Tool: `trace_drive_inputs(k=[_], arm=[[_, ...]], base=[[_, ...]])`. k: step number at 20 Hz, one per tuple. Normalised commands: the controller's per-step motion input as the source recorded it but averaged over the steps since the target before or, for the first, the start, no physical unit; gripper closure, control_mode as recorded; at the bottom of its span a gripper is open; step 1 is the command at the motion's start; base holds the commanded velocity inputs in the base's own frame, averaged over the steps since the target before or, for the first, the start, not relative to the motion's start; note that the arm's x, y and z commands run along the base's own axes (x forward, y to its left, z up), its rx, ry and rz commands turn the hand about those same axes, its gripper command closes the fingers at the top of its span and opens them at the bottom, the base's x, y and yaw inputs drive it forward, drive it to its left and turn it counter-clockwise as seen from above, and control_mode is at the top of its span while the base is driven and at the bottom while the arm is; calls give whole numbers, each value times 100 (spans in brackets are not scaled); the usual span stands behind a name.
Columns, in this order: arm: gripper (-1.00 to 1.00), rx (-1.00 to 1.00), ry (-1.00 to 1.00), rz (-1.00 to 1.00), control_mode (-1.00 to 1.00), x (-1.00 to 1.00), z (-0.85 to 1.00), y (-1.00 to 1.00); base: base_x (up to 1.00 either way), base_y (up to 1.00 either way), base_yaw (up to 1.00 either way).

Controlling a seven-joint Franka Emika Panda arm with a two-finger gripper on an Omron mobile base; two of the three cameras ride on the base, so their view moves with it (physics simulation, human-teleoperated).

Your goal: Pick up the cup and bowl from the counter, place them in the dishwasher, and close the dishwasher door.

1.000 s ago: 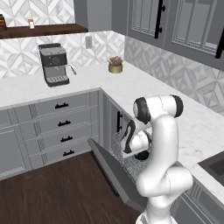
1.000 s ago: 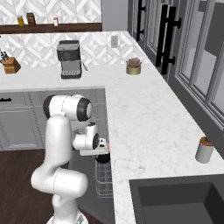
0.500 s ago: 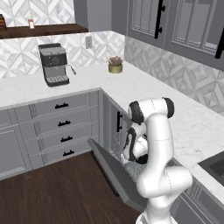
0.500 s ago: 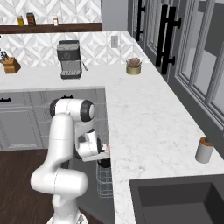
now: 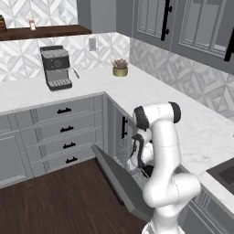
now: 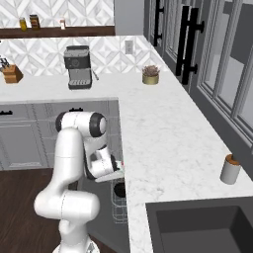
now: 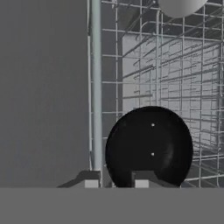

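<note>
My gripper [image 7: 116,181] is shut on the cup [image 7: 148,148], its fingers pinching the left side of the rim. I look straight into the cup's black inside. The cup [image 6: 119,189] hangs low in the dishwasher's grey wire rack [image 7: 175,78], below the edge of the marble counter [image 6: 163,133]. The arm bends down so that the gripper [image 5: 138,161] is inside the rack [image 5: 125,148]. The dishwasher door [image 5: 119,182] is dropped open toward the floor. A pale grey rounded thing [image 7: 181,5], perhaps the bowl, sits at the rack's far end.
A brown-capped soap bottle [image 6: 230,169] stands on the counter by the dark sink [image 6: 197,227]. A coffee machine [image 5: 55,68] and a small potted plant [image 5: 120,67] stand at the back. Drawer cabinets with black handles [image 5: 67,129] lie left of the open door.
The arm has lowered the cup a little deeper into the dishwasher rack. The door has stayed open.
</note>
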Motion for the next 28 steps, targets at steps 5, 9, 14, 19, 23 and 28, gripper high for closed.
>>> trace_drive_inputs(k=[5,9,14,19,23,28], arm=[[-100,-2,-4,-3,-100,-18,46,27],[-100,0,0,0,-100,-44,100,2],[-100,4,-3,0,-100,-25,100,60],[-100,0,-6,0,-100,-5,100,27],[-100,2,4,0,-100,0,100,8],[-100,0,4,0,-100,-25,100,17]], base=[[0,0,0],[0,0,0],[0,0,0],[0,0,0],[0,0,0],[0,0,0]])
